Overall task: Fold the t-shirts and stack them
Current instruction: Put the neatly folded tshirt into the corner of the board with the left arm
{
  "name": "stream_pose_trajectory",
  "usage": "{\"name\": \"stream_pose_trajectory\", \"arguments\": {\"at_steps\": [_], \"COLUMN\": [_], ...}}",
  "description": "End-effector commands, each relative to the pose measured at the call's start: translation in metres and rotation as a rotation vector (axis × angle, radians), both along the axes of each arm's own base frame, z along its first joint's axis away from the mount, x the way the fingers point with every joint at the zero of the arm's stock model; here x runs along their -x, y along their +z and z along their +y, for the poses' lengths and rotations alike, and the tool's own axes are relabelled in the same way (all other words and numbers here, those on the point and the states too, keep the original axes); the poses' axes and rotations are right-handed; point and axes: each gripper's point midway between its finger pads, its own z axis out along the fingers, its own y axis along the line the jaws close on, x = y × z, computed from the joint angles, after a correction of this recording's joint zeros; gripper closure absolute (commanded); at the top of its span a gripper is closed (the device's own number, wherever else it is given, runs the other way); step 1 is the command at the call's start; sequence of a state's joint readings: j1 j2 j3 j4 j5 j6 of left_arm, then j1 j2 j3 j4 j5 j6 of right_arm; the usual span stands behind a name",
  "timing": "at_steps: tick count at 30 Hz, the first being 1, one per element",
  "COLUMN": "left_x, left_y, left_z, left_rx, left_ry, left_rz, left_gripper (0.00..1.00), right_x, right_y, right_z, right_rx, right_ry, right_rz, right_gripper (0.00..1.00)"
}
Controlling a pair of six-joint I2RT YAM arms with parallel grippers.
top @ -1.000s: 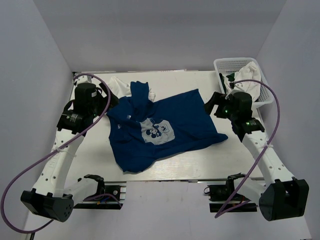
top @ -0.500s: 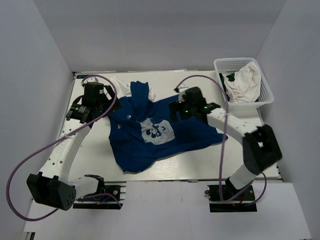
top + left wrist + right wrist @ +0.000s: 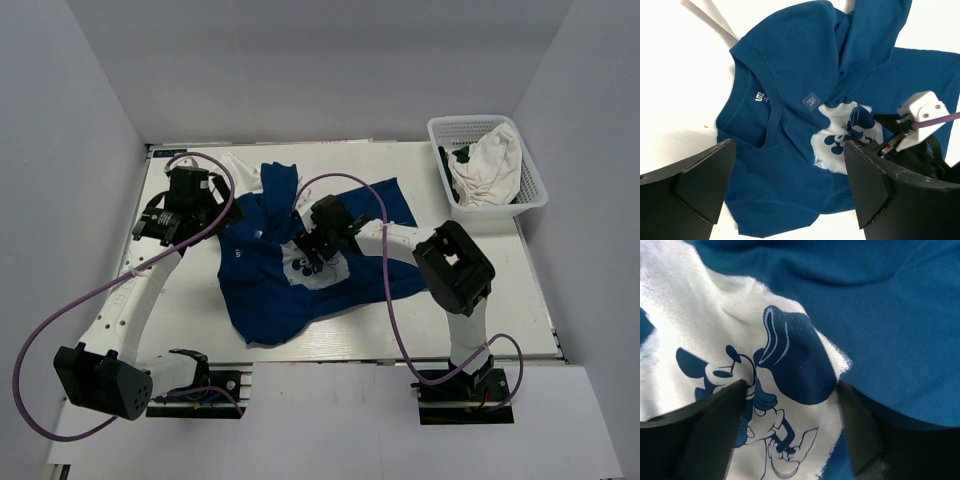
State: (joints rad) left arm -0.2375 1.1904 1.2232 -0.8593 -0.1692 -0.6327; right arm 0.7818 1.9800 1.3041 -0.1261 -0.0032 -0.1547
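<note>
The dark navy t-shirt (image 3: 370,255) lies rumpled and spread on the table, its pale cartoon print (image 3: 330,268) face up. My right gripper (image 3: 308,250) is open and low over the print, with its fingertips on or just above the cloth; in the right wrist view (image 3: 791,385) the print fills the gap. My left gripper (image 3: 210,212) is open and empty, hovering above the shirt's collar side (image 3: 789,150). A white t-shirt (image 3: 236,170) lies partly under the navy one at the back left. Another white t-shirt (image 3: 490,160) is bundled in the basket.
The white lattice basket (image 3: 535,195) stands at the back right corner of the table. The right arm reaches across the navy shirt from the right, with its purple cable (image 3: 350,182) looping above. The right arm's wrist also shows in the left wrist view (image 3: 920,107).
My right arm has swung left from beside the basket across the shirt to the print. My left gripper has moved slightly down and holds there.
</note>
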Motion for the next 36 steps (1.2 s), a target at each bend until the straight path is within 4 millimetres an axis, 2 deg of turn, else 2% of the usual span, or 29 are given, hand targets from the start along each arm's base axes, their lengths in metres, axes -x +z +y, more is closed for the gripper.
{"name": "stream_pose_trajectory", "arguments": {"at_steps": [1, 3, 4, 6, 7, 8, 9, 10, 11, 13, 14, 15, 17, 18, 20, 21, 22, 23, 24, 25, 26, 28, 29, 30, 31, 33, 34, 35, 36], "left_x": [0.004, 0.004, 0.004, 0.004, 0.003, 0.003, 0.003, 0.001, 0.000, -0.003, -0.007, -0.006, -0.013, -0.015, -0.021, -0.023, -0.024, -0.027, -0.031, -0.033, -0.036, -0.042, -0.045, -0.046, -0.050, -0.055, -0.063, -0.067, -0.075], "left_y": [0.002, 0.002, 0.002, 0.002, 0.004, 0.004, 0.003, 0.005, 0.001, -0.001, 0.000, 0.000, 0.002, -0.005, -0.006, -0.006, -0.006, -0.015, -0.014, -0.015, -0.023, -0.022, -0.025, -0.029, -0.027, -0.033, -0.033, -0.034, -0.026], "left_z": [0.002, 0.002, 0.002, 0.000, 0.000, 0.000, 0.000, 0.000, 0.000, -0.004, -0.008, -0.010, -0.011, -0.012, -0.013, -0.015, -0.019, -0.020, -0.021, -0.022, -0.022, -0.029, -0.029, -0.029, -0.030, -0.023, -0.025, -0.025, -0.030], "left_rx": [-0.008, -0.008, -0.008, -0.001, 0.001, 0.001, -0.006, -0.004, -0.007, 0.005, 0.007, 0.013, 0.009, 0.004, 0.004, 0.010, 0.003, -0.003, -0.003, -0.004, -0.009, 0.004, -0.006, -0.008, -0.016, -0.071, -0.084, -0.126, -0.131], "left_ry": [-0.008, -0.008, -0.008, -0.014, -0.014, -0.014, -0.020, -0.020, -0.021, -0.034, -0.043, -0.049, -0.056, -0.056, -0.056, -0.062, -0.079, -0.079, -0.079, -0.079, -0.079, -0.106, -0.115, -0.115, -0.124, -0.125, -0.138, -0.167, -0.206], "left_rz": [-0.001, -0.001, -0.001, 0.001, -0.008, -0.008, -0.008, -0.017, -0.006, 0.000, -0.006, -0.004, -0.018, 0.006, 0.006, 0.009, 0.010, 0.037, 0.037, 0.040, 0.066, 0.062, 0.071, 0.083, 0.078, 0.088, 0.097, 0.106, 0.085], "left_gripper": [0.01, 0.01, 0.01, 0.01, 0.01, 0.01, 0.01, 0.01, 0.01, 0.01, 0.01, 0.01, 0.01, 0.01, 0.01, 0.01, 0.01, 0.01, 0.01, 0.01, 0.01, 0.01, 0.01, 0.01, 0.01, 0.01, 0.01, 0.01, 0.01], "right_x": [-0.019, -0.016, -0.015, -0.007, -0.010, 0.000, 0.001, 0.002, 0.016, 0.027, 0.035, 0.045, 0.057, 0.064, 0.073, 0.073, 0.081, 0.082, 0.086, 0.088, 0.090, 0.094, 0.095, 0.094, 0.089, 0.085, 0.079, 0.078, 0.077], "right_y": [0.009, 0.002, -0.001, -0.010, -0.008, -0.005, 0.001, 0.005, 0.016, 0.020, 0.033, 0.024, 0.024, 0.024, 0.030, 0.046, 0.040, 0.042, 0.049, 0.052, 0.055, 0.069, 0.082, 0.082, 0.095, 0.110, 0.124, 0.129, 0.131], "right_z": [0.000, -0.009, -0.017, -0.034, -0.046, -0.063, -0.064, -0.074, -0.087, -0.098, -0.110, -0.123, -0.148, -0.162, -0.179, -0.182, -0.193, -0.198, -0.205, -0.210, -0.210, -0.202, -0.189, -0.189, -0.179, -0.172, -0.164, -0.159, -0.157], "right_rx": [0.008, 0.021, 0.049, 0.090, 0.114, 0.111, 0.072, 0.058, 0.021, -0.017, -0.049, -0.028, -0.005, 0.016, 0.026, -0.011, 0.032, 0.027, 0.025, 0.034, 0.026, -0.025, -0.090, -0.084, -0.146, -0.195, -0.244, -0.258, -0.261], "right_ry": [-0.018, -0.046, -0.059, -0.080, -0.147, -0.171, -0.207, -0.259, -0.292, -0.350, -0.397, -0.421, -0.511, -0.544, -0.613, -0.624, -0.630, -0.651, -0.668, -0.685, -0.683, -0.649, -0.592, -0.586, -0.564, -0.531, -0.502, -0.470, -0.455], "right_rz": [-0.104, -0.086, -0.090, -0.103, -0.132, -0.133, -0.144, -0.150, -0.164, -0.143, -0.157, -0.138, -0.128, -0.122, -0.106, -0.136, -0.125, -0.125, -0.131, -0.130, -0.125, -0.101, -0.098, -0.102, -0.124, -0.154, -0.193, -0.201, -0.208], "right_gripper": [0.25, 0.41, 0.66, 0.87, 1.00, 1.00, 1.00, 1.00, 1.00, 1.00, 1.00, 1.00, 1.00, 1.00, 1.00, 1.00, 1.00, 1.00, 1.00, 0.97, 0.96, 0.65, 0.14, 0.13, 0.10, 0.10, 0.10, 0.10, 0.10]}}
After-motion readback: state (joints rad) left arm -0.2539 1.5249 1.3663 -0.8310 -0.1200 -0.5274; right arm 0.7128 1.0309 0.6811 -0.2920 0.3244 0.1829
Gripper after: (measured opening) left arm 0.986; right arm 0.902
